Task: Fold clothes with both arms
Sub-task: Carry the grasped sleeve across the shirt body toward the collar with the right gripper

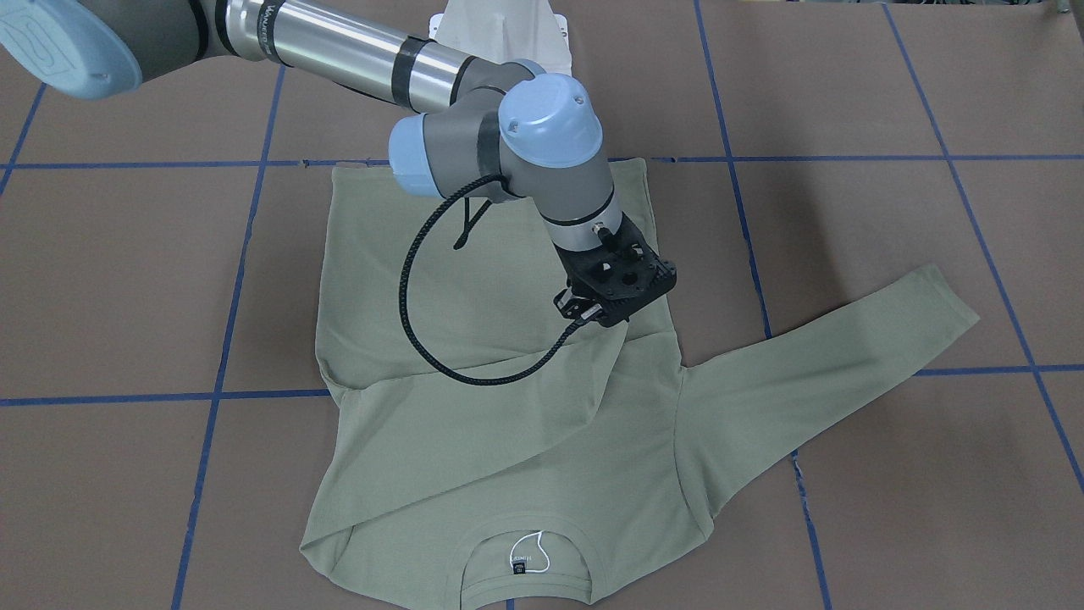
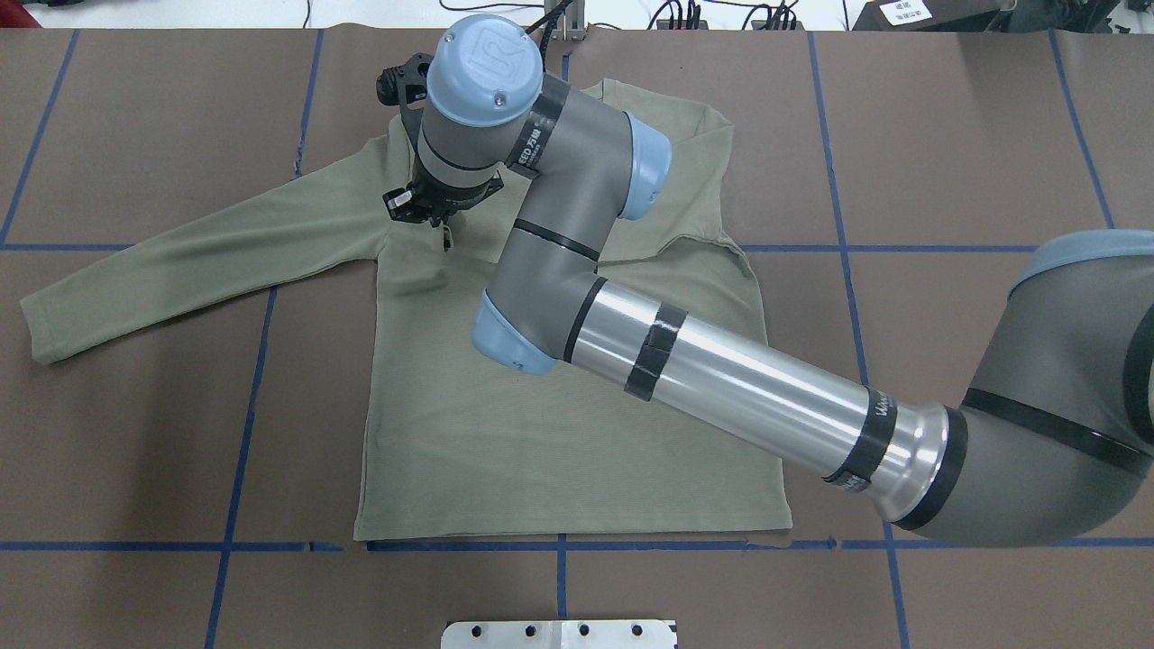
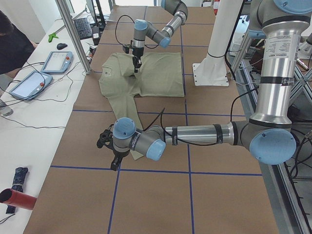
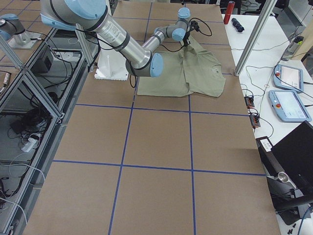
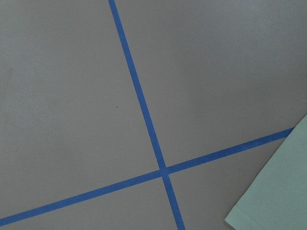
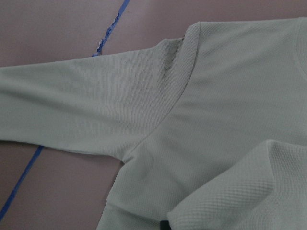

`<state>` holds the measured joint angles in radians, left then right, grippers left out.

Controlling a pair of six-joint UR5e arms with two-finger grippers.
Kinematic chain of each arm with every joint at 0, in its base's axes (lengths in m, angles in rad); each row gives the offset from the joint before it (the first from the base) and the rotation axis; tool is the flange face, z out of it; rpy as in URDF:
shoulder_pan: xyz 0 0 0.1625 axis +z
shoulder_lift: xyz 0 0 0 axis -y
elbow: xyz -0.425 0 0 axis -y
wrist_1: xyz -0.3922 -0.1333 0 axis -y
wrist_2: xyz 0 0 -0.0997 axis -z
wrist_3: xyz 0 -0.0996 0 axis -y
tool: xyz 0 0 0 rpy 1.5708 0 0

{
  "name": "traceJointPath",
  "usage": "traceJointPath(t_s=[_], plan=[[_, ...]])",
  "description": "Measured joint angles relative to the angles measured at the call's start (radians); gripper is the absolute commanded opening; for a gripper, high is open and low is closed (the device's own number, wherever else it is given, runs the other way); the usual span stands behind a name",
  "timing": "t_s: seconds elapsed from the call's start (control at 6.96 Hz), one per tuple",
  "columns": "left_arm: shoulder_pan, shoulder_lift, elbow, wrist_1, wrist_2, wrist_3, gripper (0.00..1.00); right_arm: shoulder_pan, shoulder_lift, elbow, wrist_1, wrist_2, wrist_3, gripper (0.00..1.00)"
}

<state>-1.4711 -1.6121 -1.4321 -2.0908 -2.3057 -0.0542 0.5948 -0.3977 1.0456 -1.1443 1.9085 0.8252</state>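
One shirt [image 2: 559,433], two arms. The right gripper [image 2: 446,236] pinches the folded sleeve's cuff, its fingertips mostly hidden. I cannot tell whether the left gripper [image 3: 115,163], near the worktop's [image 2: 947,135] left end, is spread or closed.

A table [image 2: 947,135] covered in brown paper and gridded with blue tape [image 2: 947,248] sits under soft, even light. In the exterior left view, a white bench [image 3: 34,114] at 9 o'clock carries two pendants [image 3: 57,61], a keyboard [image 3: 84,28] and a mouse [image 3: 61,46]. A red cylinder [image 3: 17,199] lies at 8 o'clock. In the exterior right view, cables [image 4: 29,127] crowd the floor at 9 o'clock.
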Motion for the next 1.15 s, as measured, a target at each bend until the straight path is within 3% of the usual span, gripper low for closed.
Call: traceJointPath(t_s=[0.14, 0.43, 0.57, 1.15], plan=[[0.000, -0.001, 0.000, 0.000, 0.000, -0.001, 0.99, -0.015, 0.034, -0.063, 0.041, -0.058, 0.001, 0.99], [0.000, -0.006, 0.001, 0.001, 0.000, -0.003, 0.99, -0.076, 0.057, -0.106, 0.097, -0.203, 0.004, 0.99], [0.000, -0.008, 0.001, 0.002, -0.001, -0.004, 0.99, -0.095, 0.063, -0.109, 0.105, -0.234, 0.021, 0.99], [0.016, -0.012, 0.012, -0.017, -0.003, -0.067, 0.99, -0.099, 0.068, -0.110, 0.067, -0.242, 0.125, 0.99]])
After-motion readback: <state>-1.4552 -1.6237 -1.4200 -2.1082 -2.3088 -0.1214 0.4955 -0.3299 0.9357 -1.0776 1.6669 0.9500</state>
